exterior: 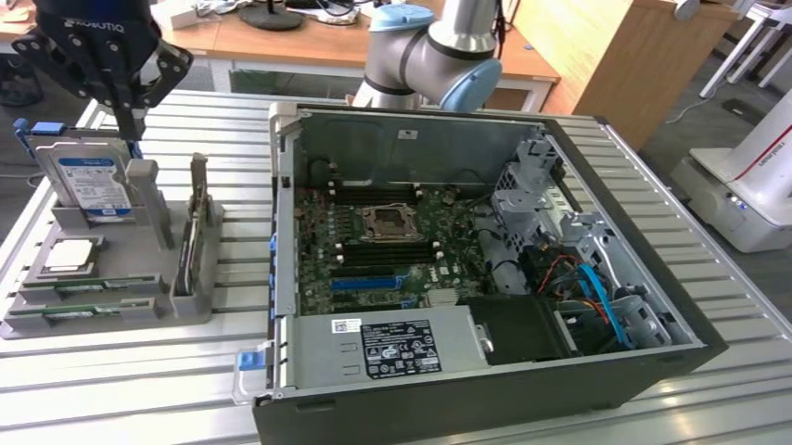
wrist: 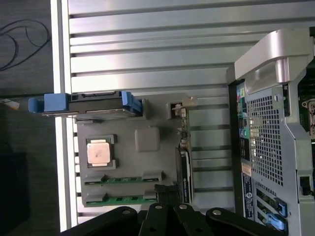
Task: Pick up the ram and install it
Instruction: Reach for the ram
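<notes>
– Checking the tool first: where's it at, open or shut?
– Black two-finger tool (exterior: 130,125) (wrist: 166,192) hangs over the grey plastic holder tray (exterior: 148,311) (wrist: 125,125). In the ext. view it's approx. above the end w/ the upright silver hard drive w/ blue-white label (exterior: 84,185) (wrist: 93,104). Fingers are pressed together, nothing btwn them.
– And the ram?
– Slim green circuit-board ram strip (exterior: 96,286) (wrist: 123,179) lies flat in a slot of the holder tray, just beside the square silver processor chip (exterior: 69,255) (wrist: 101,152). A second green strip (exterior: 84,313) (wrist: 125,199) sits in the next slot, parallel. Tool is above them, no contact visible.
– Rest of the setup?
– Slatted aluminium worktop (exterior: 124,389) (wrist: 147,49) carries everything. Holder tray is on the ext. view's left. Open black computer case (exterior: 495,399) (wrist: 268,123) is on its right, lying on its side w/ the green motherboard (exterior: 371,250) exposed. Case & tray are near each other, not touching.
</notes>
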Controlling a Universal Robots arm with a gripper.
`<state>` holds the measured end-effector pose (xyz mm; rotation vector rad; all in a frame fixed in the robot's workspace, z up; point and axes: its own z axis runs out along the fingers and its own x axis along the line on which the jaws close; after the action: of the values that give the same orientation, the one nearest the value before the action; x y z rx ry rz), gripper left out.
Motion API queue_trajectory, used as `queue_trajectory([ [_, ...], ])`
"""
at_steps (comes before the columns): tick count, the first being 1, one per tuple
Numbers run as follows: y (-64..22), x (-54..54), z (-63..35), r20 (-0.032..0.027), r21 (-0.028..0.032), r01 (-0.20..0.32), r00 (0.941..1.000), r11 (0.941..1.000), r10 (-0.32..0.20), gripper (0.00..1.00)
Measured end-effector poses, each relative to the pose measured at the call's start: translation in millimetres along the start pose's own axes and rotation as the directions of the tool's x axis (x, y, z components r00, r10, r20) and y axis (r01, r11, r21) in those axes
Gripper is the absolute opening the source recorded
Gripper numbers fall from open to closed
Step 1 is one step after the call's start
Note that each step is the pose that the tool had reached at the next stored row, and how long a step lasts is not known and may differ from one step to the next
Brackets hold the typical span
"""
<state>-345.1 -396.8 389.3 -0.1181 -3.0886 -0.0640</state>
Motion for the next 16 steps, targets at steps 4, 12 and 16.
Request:
queue_trajectory([
  [4,-0.6,7.5,0.6,-0.0077,0.0006,0.000,1.0000,1.0000,0.000,0.11],
  [12,-1.7,21.7,1.7,-0.0215,0.0016,-0.001,0.9998,1.0000,0.001,0.11],
  [16,-2.2,28.7,2.2,-0.0273,0.0020,-0.001,0.9996,1.0000,0.001,0.11],
])
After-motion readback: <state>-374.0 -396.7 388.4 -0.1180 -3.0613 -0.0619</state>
